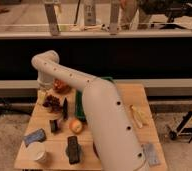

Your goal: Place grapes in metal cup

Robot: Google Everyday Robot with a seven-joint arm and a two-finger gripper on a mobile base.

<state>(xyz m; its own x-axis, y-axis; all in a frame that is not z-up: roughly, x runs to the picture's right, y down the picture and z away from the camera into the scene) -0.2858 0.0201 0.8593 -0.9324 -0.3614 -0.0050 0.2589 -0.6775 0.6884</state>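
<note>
Camera view shows you the pincer (53, 98) low over the bench (119, 92) at its far left, right at the grapes (51, 101). You cannot make out the metal cup, so judge the placing unfinished.

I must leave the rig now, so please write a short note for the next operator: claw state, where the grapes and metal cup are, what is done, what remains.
Claw: at the table's far left, low over the grapes; its grip cannot be judged.
Grapes: dark bunch at far left of the wooden table, beside the orange-red round object.
Metal cup: cannot be made out.
Done: arm has reached the grapes.
Left: confirm the grapes are in the cup, then withdraw.
</note>
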